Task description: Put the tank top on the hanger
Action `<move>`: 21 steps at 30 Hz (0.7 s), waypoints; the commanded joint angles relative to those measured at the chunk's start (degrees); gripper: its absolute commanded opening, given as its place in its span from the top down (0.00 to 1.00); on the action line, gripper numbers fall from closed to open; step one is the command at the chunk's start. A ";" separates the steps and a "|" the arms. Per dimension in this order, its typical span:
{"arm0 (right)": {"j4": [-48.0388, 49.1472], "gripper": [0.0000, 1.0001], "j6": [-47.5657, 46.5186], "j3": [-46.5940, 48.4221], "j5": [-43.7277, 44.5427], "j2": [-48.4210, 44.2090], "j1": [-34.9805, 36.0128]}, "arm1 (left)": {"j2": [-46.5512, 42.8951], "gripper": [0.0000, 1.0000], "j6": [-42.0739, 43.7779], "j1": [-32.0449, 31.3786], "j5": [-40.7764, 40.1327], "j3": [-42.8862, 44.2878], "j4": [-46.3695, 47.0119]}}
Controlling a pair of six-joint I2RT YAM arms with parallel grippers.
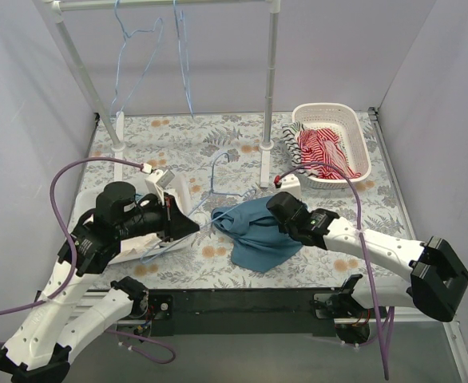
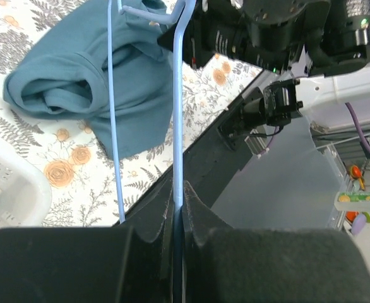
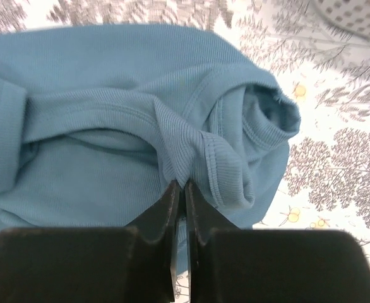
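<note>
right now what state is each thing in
tank top, crumpled on the table, fold pinched
hanger, wire clamped, off the rail
left gripper, shut on hanger
right gripper, shut on tank top
basket, upright, striped garment inside
spare hangers, hanging on rail

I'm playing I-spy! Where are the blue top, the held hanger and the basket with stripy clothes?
tank top [image 1: 254,235]: top view, middle of the cloth.
hanger [image 2: 177,126]: left wrist view, its straight wire.
basket [image 1: 363,148]: top view, right rim.
</note>
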 commanded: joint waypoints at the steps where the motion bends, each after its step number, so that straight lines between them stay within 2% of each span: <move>1: -1.04 0.91 -1.62 6.55 2.81 -0.83 -1.70 | -0.79 1.00 0.32 -0.43 5.12 -1.20 -1.97; 6: -4.21 0.99 -3.02 11.12 1.50 0.40 -3.46 | -0.53 1.00 -0.03 -0.53 8.38 -3.05 -0.13; 14: -7.11 0.99 -4.95 16.49 -1.93 -0.73 -3.73 | 1.67 1.00 -0.56 -0.61 11.02 -4.71 5.50; 21: -8.78 0.99 -4.78 17.54 -5.71 -3.20 -3.73 | 4.92 1.00 -1.09 -0.79 11.11 -6.56 13.13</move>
